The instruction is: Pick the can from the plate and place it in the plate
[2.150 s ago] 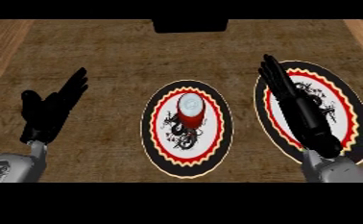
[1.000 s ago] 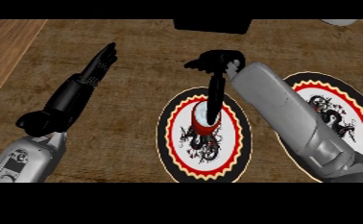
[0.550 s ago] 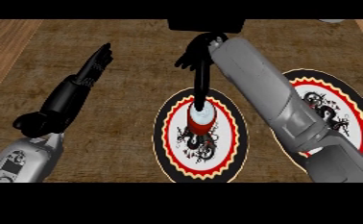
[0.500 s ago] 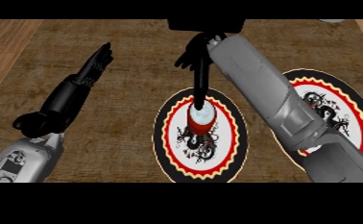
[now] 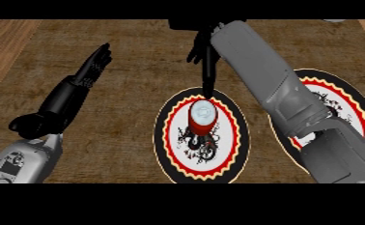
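Can (image 5: 203, 118): upright on middle plate (image 5: 230, 139), toward its far rim.
Middle plate: counter (image 5: 128, 132) centre.
Right hand (image 5: 204, 50): past can, fingers (image 5: 207, 79) spread apart, one tip just beside can; contact unclear.
Right plate (image 5: 333, 101): counter's right edge, partly under forearm (image 5: 264, 74).
Left hand (image 5: 92, 67): left edge, fingers straight, together.

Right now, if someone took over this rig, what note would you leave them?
Left hand: open, resting at the left, holding nothing.
Right hand: open, fingers pointing down just beyond the can, not closed on it.
Can: upright on the middle plate; the second plate lies to the right, partly under the right forearm.
Done: approach only.
Left: grasp, lift, set the can on the second plate.
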